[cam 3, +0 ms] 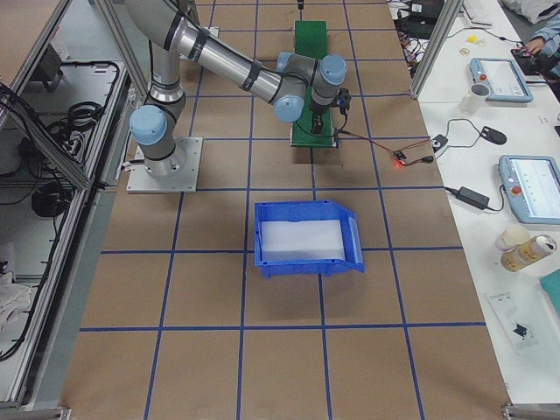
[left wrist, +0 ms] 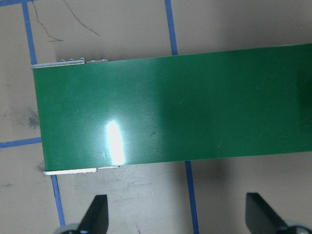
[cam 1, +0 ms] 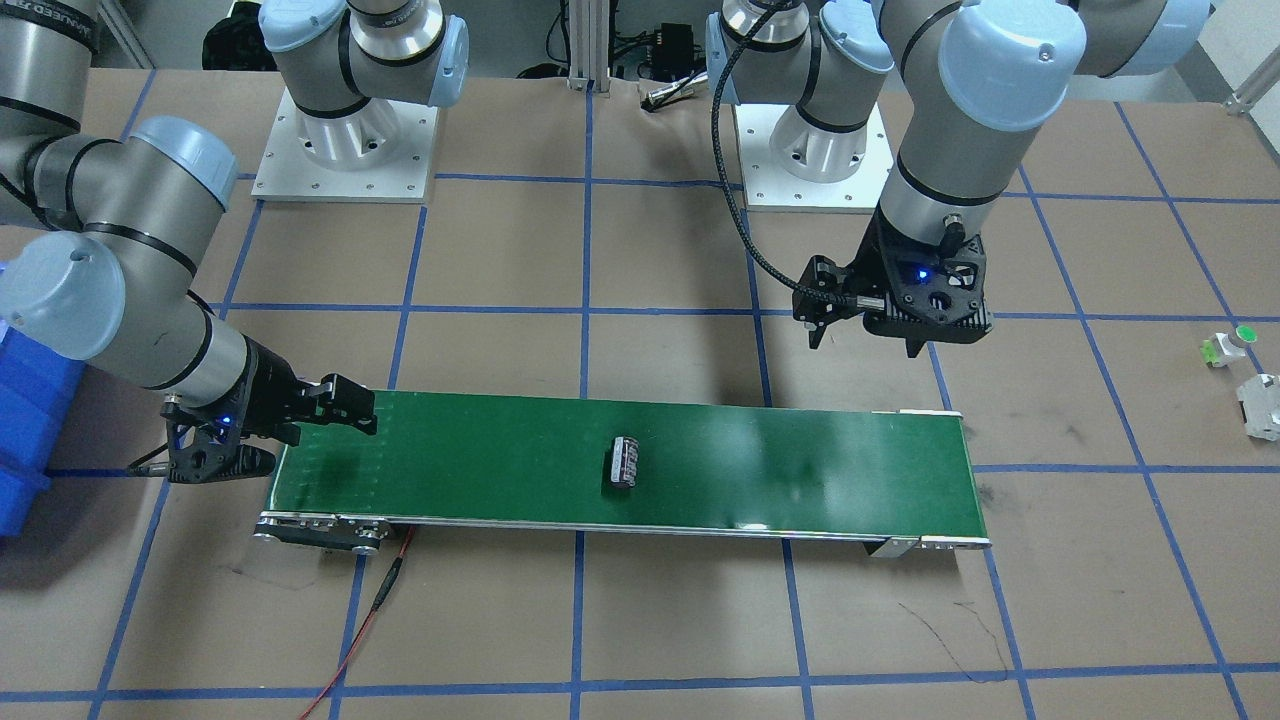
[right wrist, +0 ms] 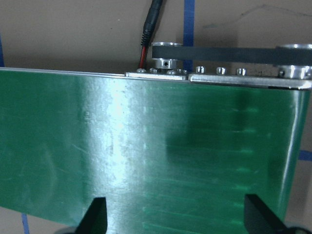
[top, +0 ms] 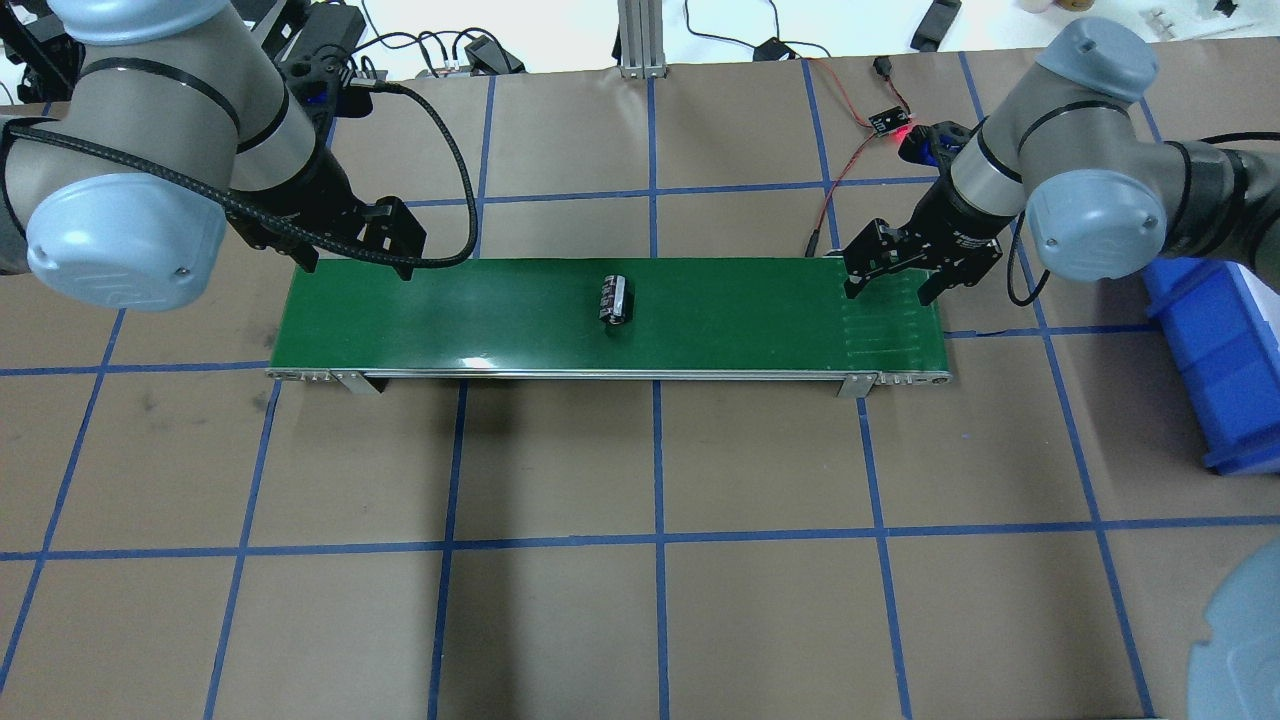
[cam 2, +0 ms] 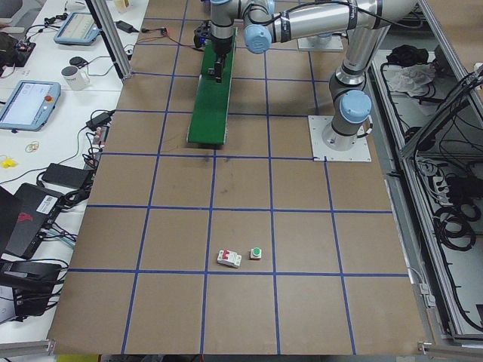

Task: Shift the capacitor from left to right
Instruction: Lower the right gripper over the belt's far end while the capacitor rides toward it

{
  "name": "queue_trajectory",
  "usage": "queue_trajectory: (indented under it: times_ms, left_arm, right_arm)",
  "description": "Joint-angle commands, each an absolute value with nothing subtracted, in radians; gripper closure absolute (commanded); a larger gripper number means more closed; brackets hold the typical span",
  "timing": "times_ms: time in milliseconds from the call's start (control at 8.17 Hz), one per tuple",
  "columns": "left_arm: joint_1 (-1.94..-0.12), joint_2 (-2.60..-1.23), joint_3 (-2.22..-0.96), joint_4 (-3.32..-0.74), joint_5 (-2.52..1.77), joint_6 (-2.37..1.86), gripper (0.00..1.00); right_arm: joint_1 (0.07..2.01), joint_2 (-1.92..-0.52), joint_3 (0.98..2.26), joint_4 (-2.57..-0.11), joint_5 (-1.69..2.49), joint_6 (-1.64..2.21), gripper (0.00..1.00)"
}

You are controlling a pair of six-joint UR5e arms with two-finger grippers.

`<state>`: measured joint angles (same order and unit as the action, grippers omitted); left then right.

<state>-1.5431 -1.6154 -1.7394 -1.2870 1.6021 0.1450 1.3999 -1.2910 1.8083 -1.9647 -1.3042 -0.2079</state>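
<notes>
One capacitor (top: 614, 299) was spotted, dark with pale markings, lying on its side about midway along the single green conveyor belt (top: 760, 320), and it was being touched by nothing. Two arms were counted, one claw on each. The left claw (top: 357, 268) was held at the belt's left end, its two fingers spread wide and nothing gripped between them. In the left wrist view both fingertips (left wrist: 99, 214) were seen over bare table (top: 650, 600), just beside the belt's long edge. The right claw (top: 888, 294) was held low at the opposite end, likewise spread and empty-handed, and in the right wrist view its two fingertips (right wrist: 96, 214) were framed over the green surface near the end roller. The capacitor was thus left well apart from both claws, roughly between them. Off the belt, two small parts were counted far out on the table beyond the left end: one white piece with a green cap (cam 1: 1232, 342) and one white blocky part (cam 1: 1262, 405), near each other but not touching. One blue bin (cam 3: 306, 241) was noted on the table past the right end, and one red wire (cam 1: 370, 610) was seen trailing away from the belt's frame.
</notes>
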Motion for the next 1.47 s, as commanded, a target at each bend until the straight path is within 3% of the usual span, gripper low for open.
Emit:
queue_trajectory:
  times_ms: [0,1347]
  left_arm:
    - [-1.543,-1.618,-1.738,-1.287,1.6,0.144,0.0]
    - [-1.543,-1.617,-1.741,-1.287,1.601,0.147,0.0]
  right_arm:
    - [1.41,-1.289,1.809,-1.968,-1.301,-0.204,0.0]
    - [1.45,-1.281,1.809,-1.994,-1.305,-0.184,0.0]
